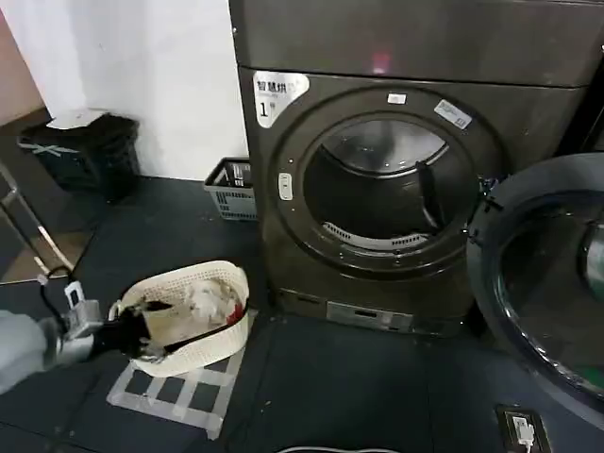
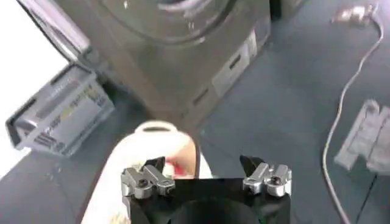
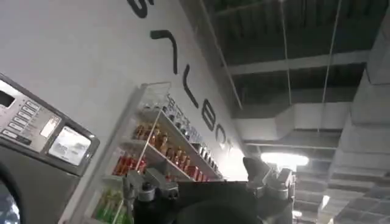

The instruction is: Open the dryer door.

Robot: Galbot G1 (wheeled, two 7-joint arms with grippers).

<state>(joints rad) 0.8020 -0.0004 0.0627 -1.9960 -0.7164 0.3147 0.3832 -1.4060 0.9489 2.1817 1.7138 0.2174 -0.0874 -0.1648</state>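
Dryer (image 1: 377,283): stood at far centre, its round drum opening exposed.
Door (image 1: 547,283): hung swung wide at the right, near the opening's right edge.
Left gripper (image 1: 151,332): hovered low at near left over a white basket (image 1: 231,283), fingers (image 2: 143,181) spread, holding nothing.
Right gripper (image 3: 207,182): pointed toward the ceiling, fingers apart, empty.
Grey crate (image 1: 229,189): sat left of the dryer.
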